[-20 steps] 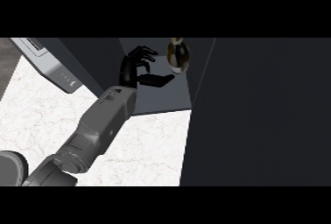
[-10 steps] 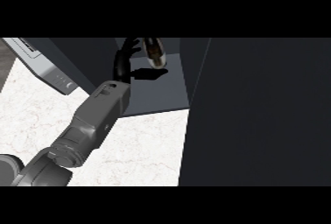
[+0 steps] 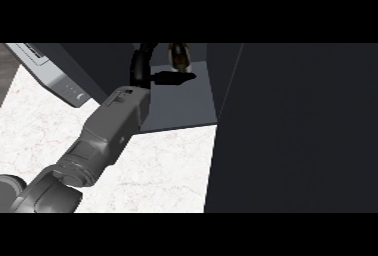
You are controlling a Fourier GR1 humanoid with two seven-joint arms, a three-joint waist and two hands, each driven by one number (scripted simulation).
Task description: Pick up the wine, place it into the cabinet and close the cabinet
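The wine bottle (image 3: 179,55), brown with a dark body, stands inside the open cabinet at the view's top edge, which cuts off part of it. My left hand (image 3: 142,62) reaches into the cabinet on its grey forearm (image 3: 111,130). Its fingers reach up along the bottle's left side and the thumb (image 3: 173,77) points right just below the bottle, so the hand is still open beside it. The cabinet's grey floor (image 3: 181,107) lies under hand and bottle. My right hand shows nowhere.
The cabinet's dark door (image 3: 295,130) stands open and fills the right half of the view. A grey appliance (image 3: 52,75) sits at the upper left. White marbled counter (image 3: 162,170) spreads below the cabinet.
My left hand has pushed a little further up into the cabinet. The bottle now sits closer to the fingers, further left and higher in the view.
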